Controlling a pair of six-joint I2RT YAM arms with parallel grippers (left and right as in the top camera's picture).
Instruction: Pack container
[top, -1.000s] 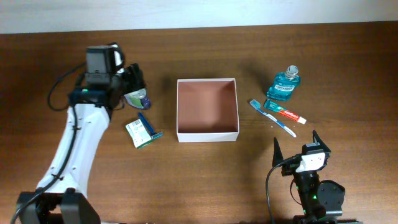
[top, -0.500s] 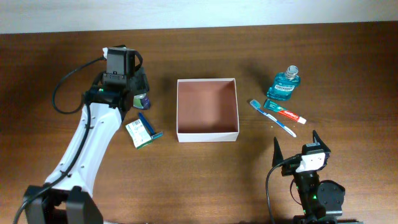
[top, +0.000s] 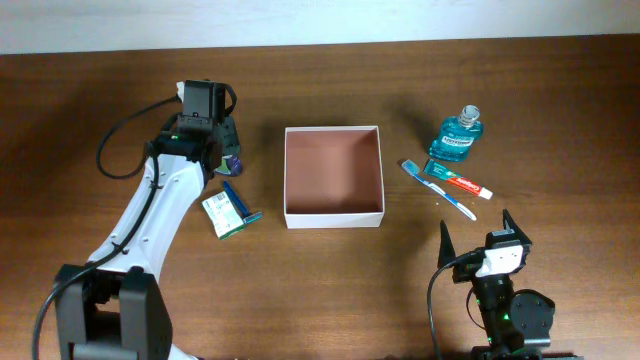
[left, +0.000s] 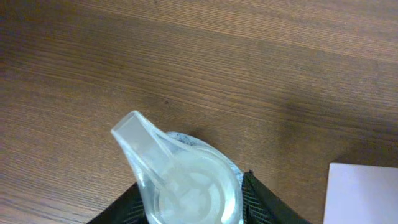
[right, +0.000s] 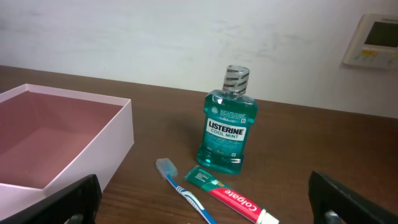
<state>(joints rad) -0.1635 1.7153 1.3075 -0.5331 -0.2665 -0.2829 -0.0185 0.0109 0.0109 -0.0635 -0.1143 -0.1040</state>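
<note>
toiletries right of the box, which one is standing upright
The teal mouthwash bottle is the only one standing upright, cap on top. The toothbrush and the toothpaste tube both lie flat in front of it.

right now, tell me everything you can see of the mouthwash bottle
The mouthwash bottle is a small clear plastic bottle filled with teal liquid. Its front label reads Listerine Cool Mint, and a printed seal wraps the cap. It stands upright on the wooden table, to the right of the white box. The toothpaste tube and toothbrush lie just in front of it. Whether the tube touches its base is unclear.
</note>
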